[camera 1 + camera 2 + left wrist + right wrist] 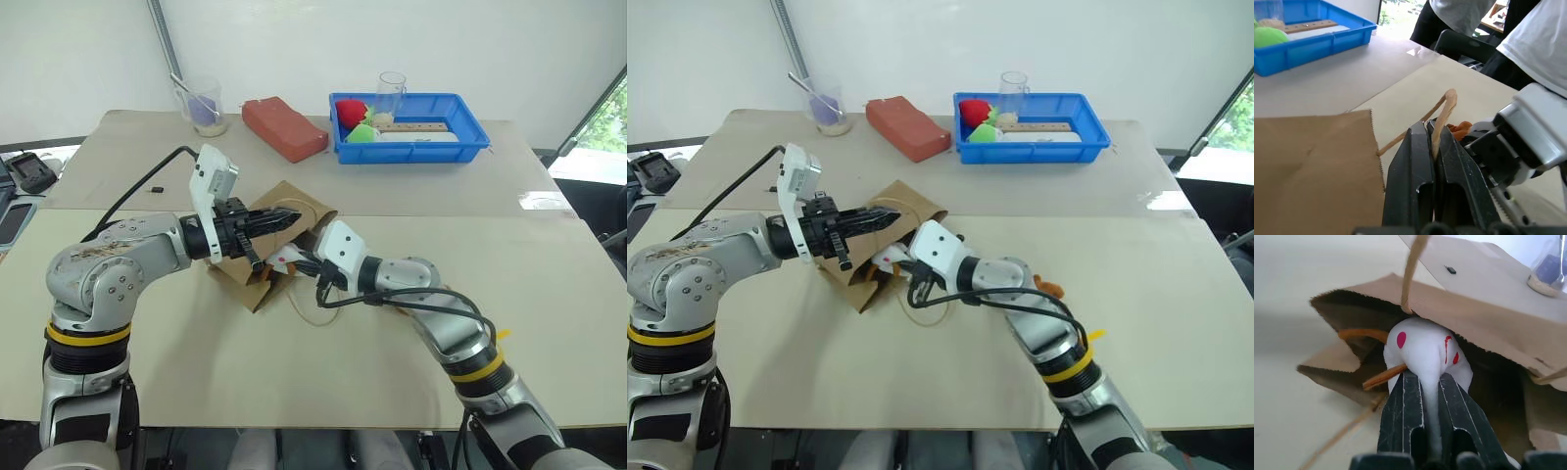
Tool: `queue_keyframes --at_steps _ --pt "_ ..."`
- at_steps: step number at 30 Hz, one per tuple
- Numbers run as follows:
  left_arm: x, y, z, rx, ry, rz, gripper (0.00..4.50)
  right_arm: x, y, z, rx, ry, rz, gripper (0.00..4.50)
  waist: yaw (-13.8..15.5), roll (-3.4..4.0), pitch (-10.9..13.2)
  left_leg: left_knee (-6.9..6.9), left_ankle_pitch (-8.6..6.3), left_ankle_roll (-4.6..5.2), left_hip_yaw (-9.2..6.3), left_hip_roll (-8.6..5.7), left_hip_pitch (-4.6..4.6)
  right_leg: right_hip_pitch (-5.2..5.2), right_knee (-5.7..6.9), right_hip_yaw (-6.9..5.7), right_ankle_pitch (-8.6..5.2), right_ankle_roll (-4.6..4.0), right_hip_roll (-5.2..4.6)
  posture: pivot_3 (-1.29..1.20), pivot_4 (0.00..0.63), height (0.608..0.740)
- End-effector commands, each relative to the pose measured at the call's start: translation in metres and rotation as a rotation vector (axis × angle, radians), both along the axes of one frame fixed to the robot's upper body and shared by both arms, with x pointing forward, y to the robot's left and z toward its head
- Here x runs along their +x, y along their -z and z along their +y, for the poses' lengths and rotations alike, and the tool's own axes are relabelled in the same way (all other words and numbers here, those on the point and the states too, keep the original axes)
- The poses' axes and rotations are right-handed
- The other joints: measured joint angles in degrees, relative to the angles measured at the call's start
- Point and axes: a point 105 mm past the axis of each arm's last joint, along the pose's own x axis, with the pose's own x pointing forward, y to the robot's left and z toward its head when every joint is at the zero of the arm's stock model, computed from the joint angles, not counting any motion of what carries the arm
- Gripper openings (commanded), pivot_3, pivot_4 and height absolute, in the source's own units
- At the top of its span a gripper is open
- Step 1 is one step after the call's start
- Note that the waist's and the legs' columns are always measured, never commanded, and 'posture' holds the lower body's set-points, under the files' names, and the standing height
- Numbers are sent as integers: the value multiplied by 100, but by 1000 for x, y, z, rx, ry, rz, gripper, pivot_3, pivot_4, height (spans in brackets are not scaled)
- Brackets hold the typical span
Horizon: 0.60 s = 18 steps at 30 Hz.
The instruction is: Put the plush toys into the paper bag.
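Left gripper [290, 217] clamped on the paper bag's handle [1442, 117], holding the mouth up. Paper bag [257, 257] lies on the table [294, 362], opening toward the right arm. Right gripper [1430, 382] pinched on the white plush toy [1425, 350], at the bag mouth. Reddish-brown plush toy [1048, 287] sits on the table beside the right forearm.
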Motion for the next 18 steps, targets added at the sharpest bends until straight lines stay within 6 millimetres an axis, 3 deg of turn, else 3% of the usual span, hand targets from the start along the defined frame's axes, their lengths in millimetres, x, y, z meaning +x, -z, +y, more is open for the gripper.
queue_keyframes --at_steps 1,11,12,18 --pt "-1 -16 1 -46 4 -25 0 2 -12 10 19 -14 -82 28 -2 0 0 0 0 0 0 0 0 0 0 0 0 0 0 0 150 740" --pt "-2 -12 -1 -65 14 27 0 12 -9 37 107 46 -97 28 -21 0 0 -3 1 -2 -1 2 3 -7 11 0 1 -1 1 0 150 740" --pt "-1 -11 -1 -62 12 25 0 12 -8 37 108 56 -92 929 -19 0 0 -3 1 -3 -1 1 2 -8 10 0 1 -1 0 0 150 740" --pt "2 -1 -3 -23 -25 5 0 5 -2 23 64 53 -75 2997 -3 0 0 -3 1 -3 -2 -1 1 -7 8 -1 1 -1 -3 0 150 740"
